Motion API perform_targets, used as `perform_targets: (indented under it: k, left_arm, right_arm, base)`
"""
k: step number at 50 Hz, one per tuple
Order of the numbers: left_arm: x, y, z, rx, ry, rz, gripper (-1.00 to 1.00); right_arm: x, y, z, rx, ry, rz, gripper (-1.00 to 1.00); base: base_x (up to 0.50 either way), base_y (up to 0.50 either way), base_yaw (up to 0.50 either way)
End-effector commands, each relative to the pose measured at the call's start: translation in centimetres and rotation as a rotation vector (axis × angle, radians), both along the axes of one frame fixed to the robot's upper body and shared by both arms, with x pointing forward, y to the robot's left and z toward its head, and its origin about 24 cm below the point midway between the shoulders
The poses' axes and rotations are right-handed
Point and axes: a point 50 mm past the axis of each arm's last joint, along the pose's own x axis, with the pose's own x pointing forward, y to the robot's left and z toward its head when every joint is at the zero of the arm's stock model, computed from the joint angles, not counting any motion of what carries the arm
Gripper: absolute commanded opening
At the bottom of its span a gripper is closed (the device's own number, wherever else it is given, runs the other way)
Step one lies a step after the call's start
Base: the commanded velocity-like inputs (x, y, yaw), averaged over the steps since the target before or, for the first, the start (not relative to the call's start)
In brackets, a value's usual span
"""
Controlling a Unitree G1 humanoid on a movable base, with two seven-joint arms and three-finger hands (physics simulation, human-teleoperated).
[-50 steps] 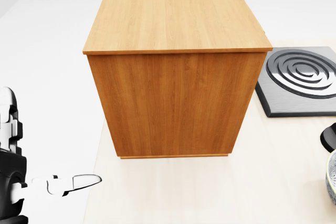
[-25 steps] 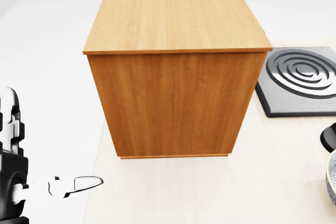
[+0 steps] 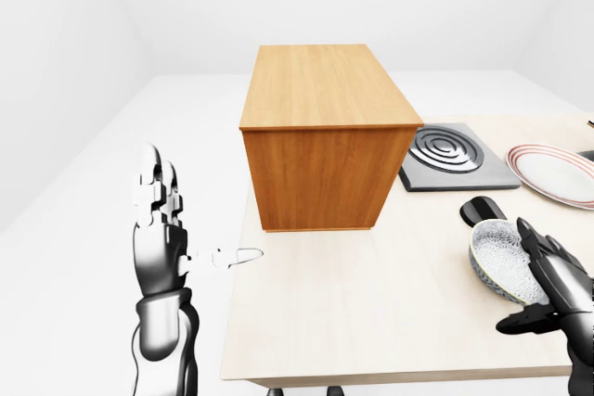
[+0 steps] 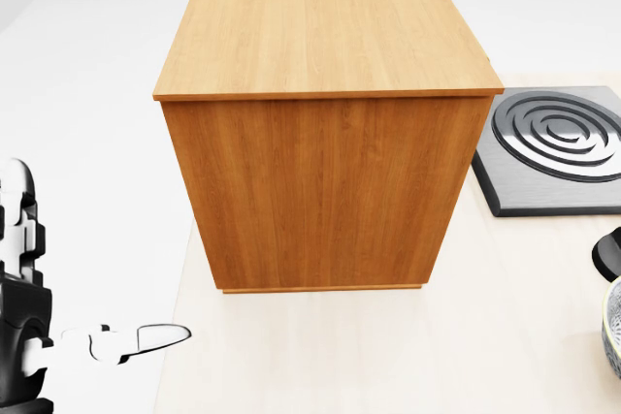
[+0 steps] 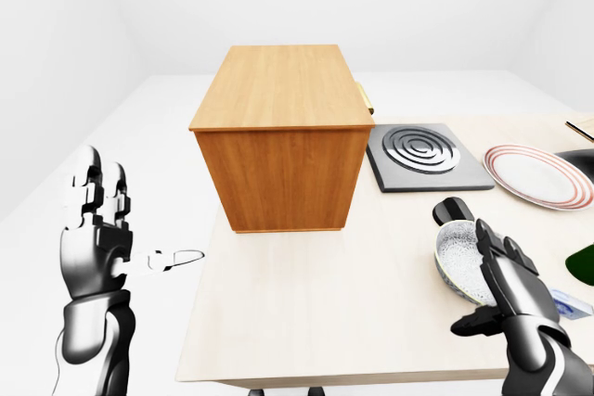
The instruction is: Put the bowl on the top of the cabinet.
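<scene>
The bowl [image 3: 499, 255], white and speckled inside, stands upright on the table's right part; only a sliver of it shows at the right edge of the head view [image 4: 613, 336]. My right hand [image 3: 536, 292] is at it but doesn't hold it yet, with fingers over its right rim and the thumb in front of it. The wooden cabinet [image 3: 320, 150] stands on the table's left part, and its flat top [image 3: 320, 85] is bare. My left hand [image 3: 190, 224] is open, fingers upright and thumb pointing right, off the table's left edge, lower than the cabinet and left of it.
A grey hob [image 3: 450, 150] with ring burners lies right of the cabinet. A red-rimmed plate [image 3: 557, 172] lies further right. A small black object [image 3: 483, 209] sits just above the bowl. The pale table [image 3: 353, 312] ends at the bottom of the view.
</scene>
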Motion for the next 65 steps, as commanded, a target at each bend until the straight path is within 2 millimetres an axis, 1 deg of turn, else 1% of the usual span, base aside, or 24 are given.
perform_targets:
  k: [1, 4, 9, 16, 17, 18, 26, 29, 33, 42, 43, 44, 46, 50, 61, 64, 65]
  left_arm:
    - [0.3, 0.1, -0.7, -0.004, 0.030, 0.000, 1.00]
    - [0.4, 0.1, -0.9, -0.005, 0.042, -0.001, 1.00]
    - [0.4, 0.0, -1.0, -0.005, 0.047, -0.001, 1.00]
    - [0.5, 0.1, -1.1, -0.005, 0.051, -0.001, 1.00]
    - [0.5, 0.1, -1.1, -0.005, 0.050, -0.001, 1.00]
    - [0.5, 0.0, -1.1, -0.005, 0.050, -0.001, 1.00]
    - [0.4, 0.0, -1.1, -0.005, 0.051, -0.001, 1.00]
    - [0.3, 0.0, -0.8, -0.002, 0.038, -0.004, 1.00]
    - [0.3, -0.1, -0.8, -0.001, 0.036, -0.004, 1.00]
    - [0.3, -0.1, -0.8, -0.001, 0.039, -0.006, 1.00]
    - [0.3, -0.1, -0.8, -0.001, 0.039, -0.006, 1.00]
    - [0.3, -0.1, -0.8, -0.001, 0.039, -0.006, 1.00]
    - [0.3, -0.1, -0.8, -0.001, 0.039, -0.006, 1.00]
    - [0.3, -0.1, -0.9, -0.001, 0.040, -0.007, 1.00]
    - [0.3, -0.1, -0.7, 0.000, 0.032, -0.009, 1.00]
    - [0.3, -0.1, -0.7, 0.000, 0.034, -0.010, 1.00]
    - [0.3, -0.1, -0.7, 0.000, 0.035, -0.011, 1.00]
  right_arm:
    - [-0.2, 0.1, -1.9, 0.006, 0.042, -0.015, 1.00]
    - [-0.3, -0.1, -2.5, 0.005, 0.058, -0.025, 1.00]
    - [-0.3, -0.3, -3.1, 0.005, 0.070, -0.032, 1.00]
    - [-0.4, -0.2, -3.1, 0.009, 0.072, -0.032, 1.00]
    - [-1.0, -0.5, -3.7, 0.014, 0.091, -0.052, 1.00]
    - [-1.0, -0.5, -3.8, 0.014, 0.094, -0.054, 1.00]
    - [-0.9, -0.5, -3.9, 0.014, 0.096, -0.051, 1.00]
    - [-0.8, -0.4, -4.8, 0.015, 0.115, -0.054, 1.00]
    - [-0.9, -0.3, -5.3, 0.017, 0.127, -0.051, 1.00]
    - [-1.0, -0.2, -5.5, 0.021, 0.139, -0.047, 1.00]
    - [-1.1, -0.2, -5.6, 0.025, 0.146, -0.046, 0.67]
    - [-1.0, -0.1, -5.7, 0.026, 0.149, -0.045, 0.51]
    - [-1.0, -0.1, -5.9, 0.033, 0.151, -0.044, -1.00]
    - [-0.9, 0.1, -5.8, 0.035, 0.152, -0.035, -1.00]
    - [-0.8, -0.1, -4.5, 0.029, 0.133, -0.026, -1.00]
    - [-0.5, -0.4, -3.4, 0.016, 0.108, -0.022, -1.00]
    - [-0.2, -0.5, -2.2, 0.005, 0.079, -0.011, -1.00]
  base:
    - [0.00, 0.00, 0.00]
    - [0.00, 0.00, 0.00]
    - [0.00, 0.00, 0.00]
    - [0.00, 0.00, 0.00]
    - [0.00, 0.00, 0.00]
    - [0.00, 0.00, 0.00]
    - [0.00, 0.00, 0.00]
    - [0.00, 0.00, 0.00]
    - [0.00, 0.00, 0.00]
    - [0.00, 0.00, 0.00]
    - [0.00, 0.00, 0.00]
    - [0.00, 0.00, 0.00]
    - [0.00, 0.00, 0.00]
    - [0.00, 0.00, 0.00]
    - [0.00, 0.00, 0.00]
    - [0.00, 0.00, 0.00]
    - [0.00, 0.00, 0.00]
